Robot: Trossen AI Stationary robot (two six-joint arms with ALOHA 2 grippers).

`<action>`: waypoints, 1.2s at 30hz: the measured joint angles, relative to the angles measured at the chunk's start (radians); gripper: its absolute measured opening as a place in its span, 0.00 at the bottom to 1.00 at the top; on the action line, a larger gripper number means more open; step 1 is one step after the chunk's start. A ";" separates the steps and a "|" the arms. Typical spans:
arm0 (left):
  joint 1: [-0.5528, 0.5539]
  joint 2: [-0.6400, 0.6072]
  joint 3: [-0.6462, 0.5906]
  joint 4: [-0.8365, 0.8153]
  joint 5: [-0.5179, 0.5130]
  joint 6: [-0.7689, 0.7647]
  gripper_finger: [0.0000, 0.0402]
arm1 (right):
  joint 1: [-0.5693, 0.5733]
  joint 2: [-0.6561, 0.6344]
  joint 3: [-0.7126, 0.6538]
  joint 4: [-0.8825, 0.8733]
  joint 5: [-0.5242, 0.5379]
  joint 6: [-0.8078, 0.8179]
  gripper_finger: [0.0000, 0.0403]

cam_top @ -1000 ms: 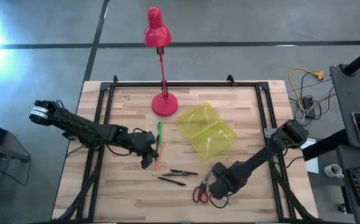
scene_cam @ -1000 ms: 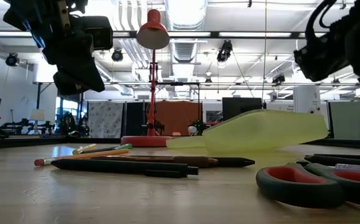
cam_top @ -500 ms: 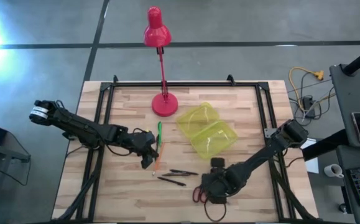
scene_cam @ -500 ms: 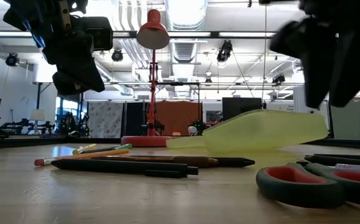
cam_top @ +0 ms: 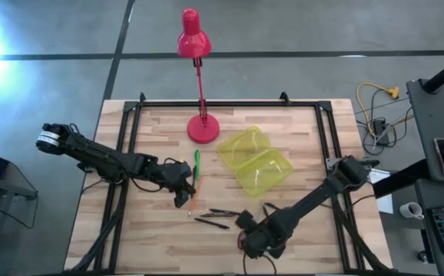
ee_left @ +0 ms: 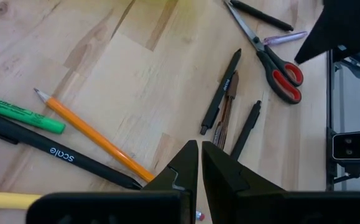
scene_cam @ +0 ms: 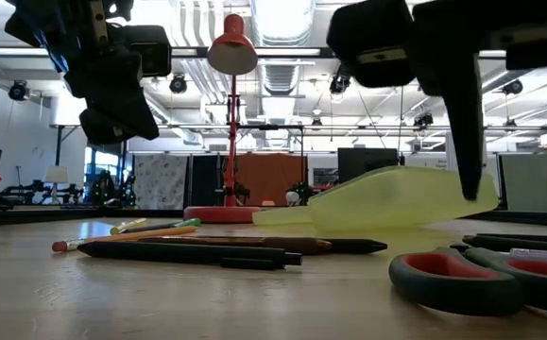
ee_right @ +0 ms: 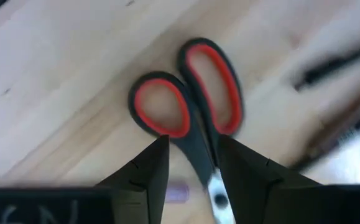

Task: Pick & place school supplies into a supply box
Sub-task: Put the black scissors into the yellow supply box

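Presently the scissors (ee_right: pixel 195 118) lie flat on the wooden table (cam_top: pixel 298 138), near its front edge, red-lined handle loops side by side and blades running away toward the supply box. Right gripper (ee_right: pixel 193 163) hangs directly over them: its two dark fingers are spread a little apart, one on each side of the scissors' neck just past the loops, not pinching anything. High view has that gripper (cam_top: pixel 254 238) at the front of the table, right of centre, hiding most of the scissors under it. Low view shows the scissor handles (scene_cam: pixel 462 279) resting on the wood, with a finger (scene_cam: pixel 464 123) of the right gripper hanging above them, clear of the table.

Just left of the scissors lie three dark pens (cam_top: pixel 215 217), loosely parallel; left wrist view shows them (ee_left: pixel 220 93) beside the scissors (ee_left: pixel 276 65), with a pale purple pen (ee_left: pixel 285 38) touching or just beside the blades.

Further left, a second cluster: orange pencil (ee_left: pixel 92 134), green marker (ee_left: pixel 21 113), black pen marked "scale" (ee_left: pixel 61 155), and a yellow pencil (ee_left: pixel 5 199) at the edge of that view. Left gripper (ee_left: pixel 199 155) hovers over this cluster, fingers pressed nearly together, holding nothing; from above it (cam_top: pixel 182 188) sits at the table's left-centre.

Supply box (cam_top: pixel 256 161), translucent yellow-green, lies open behind the pens, toward the table's right-centre, well apart from both clusters. Nothing can be made out inside it. Red desk lamp (cam_top: pixel 198 92) stands just left of the box, its base at the back of the table.
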 joint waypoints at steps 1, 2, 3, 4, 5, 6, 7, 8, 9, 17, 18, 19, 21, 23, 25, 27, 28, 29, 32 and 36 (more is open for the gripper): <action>0.000 0.000 0.000 0.000 0.000 -0.003 0.01 | 0.000 0.007 0.003 0.003 -0.002 -0.022 0.31; 0.000 0.000 0.000 0.000 0.000 -0.007 0.01 | 0.000 0.008 0.004 0.012 -0.003 -0.034 0.31; 0.000 0.000 0.000 0.000 0.001 -0.013 0.01 | 0.000 0.009 0.004 0.024 -0.002 -0.041 0.30; 0.000 0.000 0.000 0.000 0.001 -0.018 0.01 | 0.000 0.009 0.001 0.036 -0.002 -0.050 0.30; 0.000 0.000 0.000 0.000 0.001 -0.019 0.01 | 0.000 0.009 -0.004 0.045 -0.002 -0.063 0.30; 0.000 0.000 0.000 0.000 0.001 -0.019 0.01 | 0.000 0.011 -0.008 0.052 -0.002 -0.076 0.30; 0.000 0.000 0.000 0.000 0.001 -0.019 0.01 | 0.000 0.015 -0.011 0.064 -0.002 -0.086 0.30; 0.000 0.000 0.000 0.000 0.001 -0.019 0.01 | 0.000 0.022 -0.011 0.078 -0.002 -0.091 0.30; 0.000 0.000 0.000 0.000 0.001 -0.019 0.01 | 0.000 0.028 -0.011 0.092 -0.002 -0.095 0.30; 0.000 0.000 0.000 -0.005 0.001 -0.019 0.01 | -0.002 0.095 0.022 0.096 0.009 -0.068 0.35; 0.000 0.000 0.000 -0.006 0.000 -0.019 0.01 | -0.002 0.099 0.023 0.097 0.010 -0.067 0.36; 0.000 0.000 0.000 -0.006 0.001 -0.019 0.01 | -0.005 0.105 0.024 0.097 0.009 -0.067 0.38; 0.000 0.000 0.000 -0.007 0.001 -0.019 0.01 | -0.010 0.110 0.025 0.095 0.009 -0.061 0.40; 0.000 0.000 0.000 -0.007 0.000 -0.019 0.01 | -0.018 0.117 0.027 0.093 0.001 -0.059 0.42; 0.000 0.000 0.000 -0.007 0.000 -0.019 0.01 | -0.028 0.120 0.028 0.087 -0.010 -0.041 0.43; 0.000 0.000 0.000 -0.007 0.000 -0.019 0.01 | -0.044 0.121 0.028 0.078 -0.042 -0.005 0.41; 0.000 0.000 0.000 -0.007 0.000 -0.019 0.01 | -0.054 0.122 0.028 0.071 -0.067 0.006 0.40; 0.000 0.000 -0.001 -0.006 0.000 -0.019 0.01 | -0.061 0.122 0.028 0.063 -0.088 0.012 0.38; 0.000 0.000 -0.011 -0.006 0.000 -0.019 0.01 | -0.077 0.123 0.027 0.039 -0.116 0.018 0.31; 0.000 0.000 -0.031 -0.005 0.000 -0.020 0.01 | -0.087 0.123 0.022 0.033 -0.130 -0.010 0.21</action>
